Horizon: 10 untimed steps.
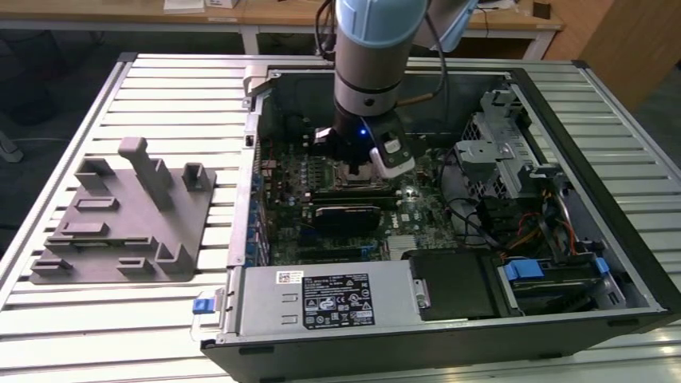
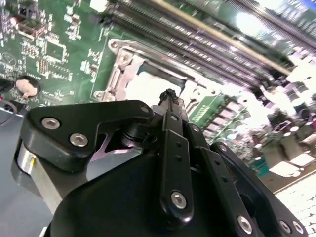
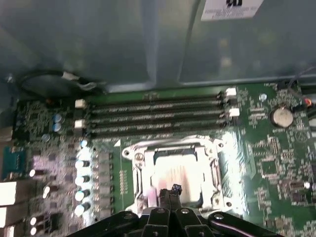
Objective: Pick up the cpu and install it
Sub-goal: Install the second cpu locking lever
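1. CPU [image 3: 174, 174] sits as a pale, bright square inside the metal socket frame [image 3: 136, 170] on the motherboard [image 3: 276, 163]; in the first wrist view my fingertips meet right over its near edge, and I read it as already lying in the socket rather than hanging from me
2. My gripper [image 3: 175, 189] shows its two fingers pressed together to a narrow point in both wrist views, so I am clenched, with nothing I can make out between the pads
3. Judging by that, the pick-up and the placing look done; whether the chip is fully seated, and whether the frame is latched over it, I cannot tell
4. Beyond the socket run the long memory slots [image 3: 155, 116], and a round coin battery [image 3: 283, 116] lies off to one side
5. In the exterior view my arm reaches down into the open computer case [image 1: 553, 319], and the grey fixture [image 1: 123, 215] stands well apart on the slatted table [image 1: 64, 319], at the exterior view's left
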### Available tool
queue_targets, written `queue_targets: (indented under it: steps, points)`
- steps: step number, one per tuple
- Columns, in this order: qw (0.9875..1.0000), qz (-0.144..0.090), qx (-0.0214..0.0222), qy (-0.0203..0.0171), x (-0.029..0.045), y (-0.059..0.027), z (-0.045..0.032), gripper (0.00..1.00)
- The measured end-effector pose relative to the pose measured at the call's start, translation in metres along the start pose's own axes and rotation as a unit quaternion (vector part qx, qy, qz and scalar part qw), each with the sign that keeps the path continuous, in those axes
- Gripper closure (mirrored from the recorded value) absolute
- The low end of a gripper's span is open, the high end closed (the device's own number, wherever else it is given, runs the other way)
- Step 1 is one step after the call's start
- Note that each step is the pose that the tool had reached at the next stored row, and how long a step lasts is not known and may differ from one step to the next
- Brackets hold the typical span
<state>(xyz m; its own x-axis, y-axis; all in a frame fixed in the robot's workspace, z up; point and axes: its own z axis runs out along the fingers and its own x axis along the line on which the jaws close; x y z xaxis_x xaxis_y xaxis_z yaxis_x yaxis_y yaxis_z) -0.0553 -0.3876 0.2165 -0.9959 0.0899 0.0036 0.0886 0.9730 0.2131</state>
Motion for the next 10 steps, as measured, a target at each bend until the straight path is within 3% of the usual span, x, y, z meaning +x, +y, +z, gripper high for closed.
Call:
queue_targets:
  steps: [4, 10]
  points:
    - [1.0000, 0.000, 0.0004, -0.0001, -0.0067, 0.0063, 0.0016, 0.89]
    - [1.0000, 0.001, 0.0004, -0.0001, -0.0073, 0.0064, 0.0016, 0.89]
